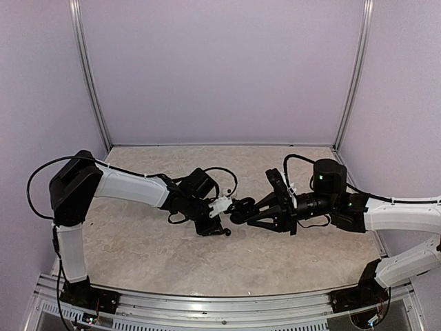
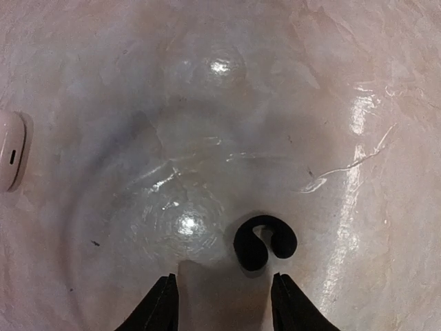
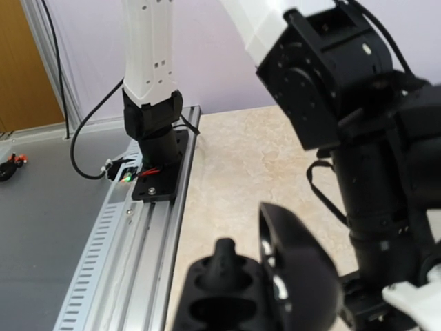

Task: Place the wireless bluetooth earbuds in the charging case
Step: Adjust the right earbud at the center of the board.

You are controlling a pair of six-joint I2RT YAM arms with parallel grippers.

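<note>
One black earbud (image 2: 264, 243) with a curved hook lies on the table, just ahead of my left gripper (image 2: 224, 303) and nearer its right finger. The left gripper's jaws are open and hold nothing. The overhead view has this earbud (image 1: 226, 232) as a small dark dot beside the left gripper (image 1: 212, 224). My right gripper (image 1: 256, 210) is shut on the black charging case (image 1: 241, 208), held off the table. The charging case (image 3: 238, 300) has its lid (image 3: 300, 269) open. A second earbud (image 3: 227, 258) stands up out of one socket.
A white pebble-shaped case (image 2: 10, 150) lies at the left edge of the left wrist view. The left arm's base (image 3: 155, 148) and the metal rail (image 3: 131, 241) run along the table's near edge. Side walls close the table in.
</note>
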